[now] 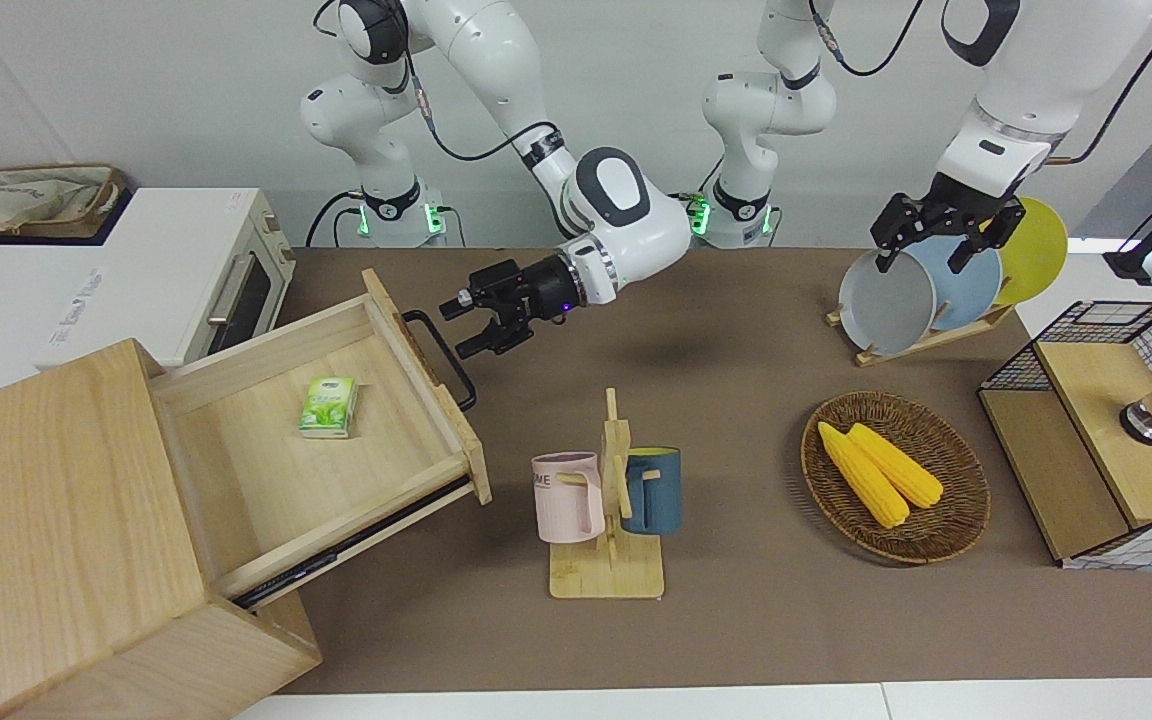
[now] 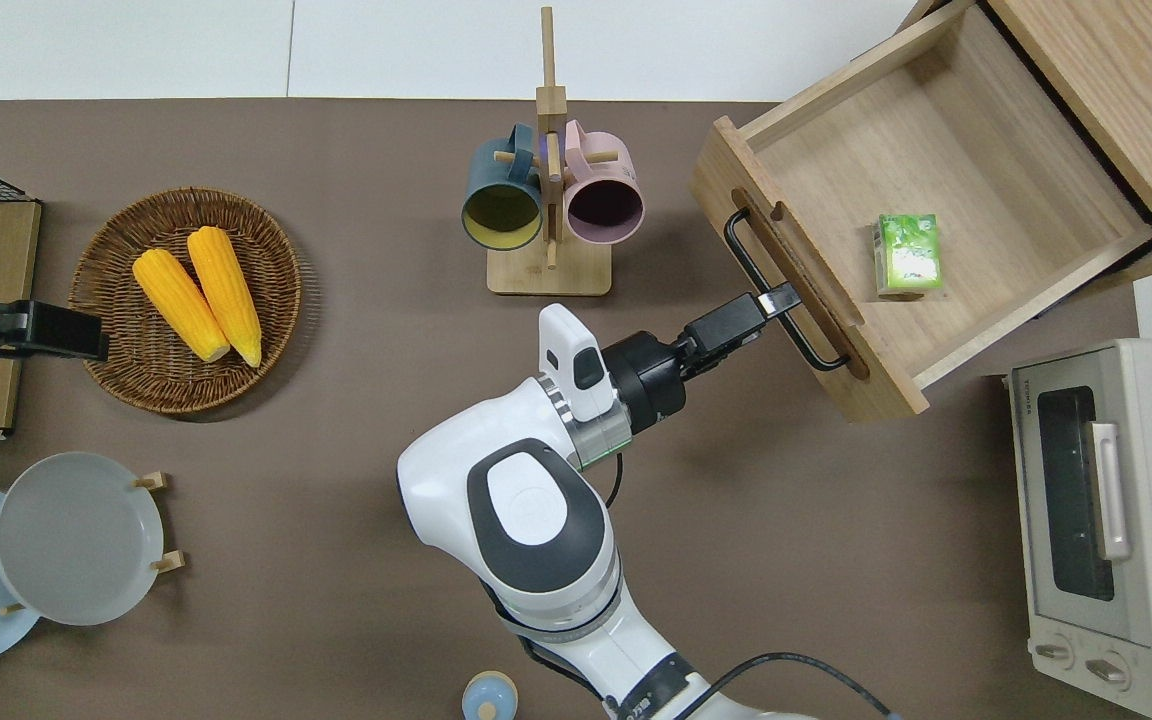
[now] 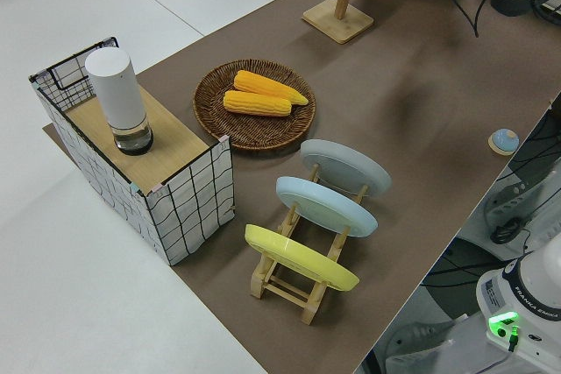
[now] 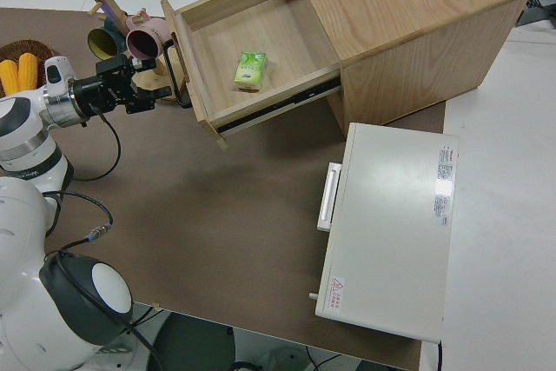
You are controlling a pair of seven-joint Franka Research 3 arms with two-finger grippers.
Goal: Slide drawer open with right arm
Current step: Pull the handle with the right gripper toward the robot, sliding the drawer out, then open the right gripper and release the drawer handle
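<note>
Backing off is the step in hand, by my reading: the drawer [image 1: 336, 440] already stands well out of its box [image 1: 56, 540], at the right arm's end of the counter [image 1: 736, 620], with a small green pack [image 1: 329, 405] lying on its floor. The right hand [image 1: 466, 325] hangs just beside the black bar handle [image 1: 443, 355], fingers spread wide in the front view and holding nothing; from overhead the upper fingertip [image 2: 779, 298] appears to lie right at the bar, and I cannot tell whether it touches.

To finish well, I would draw the hand straight away along the line of the drawer's travel, toward the middle of the counter, so that neither finger snags the bar and drags the drawer askew or nudges it shut. Only once both fingers are plainly apart from the handle should the arm lift and swing. The mug stand [image 1: 608, 500] with its pink and blue mugs sits near the drawer's front corner, farther from the robots than the hand, so the retreat should not sweep that way. If more opening were wanted, the hand would need to close on the bar again first.

The left arm is parked.
</note>
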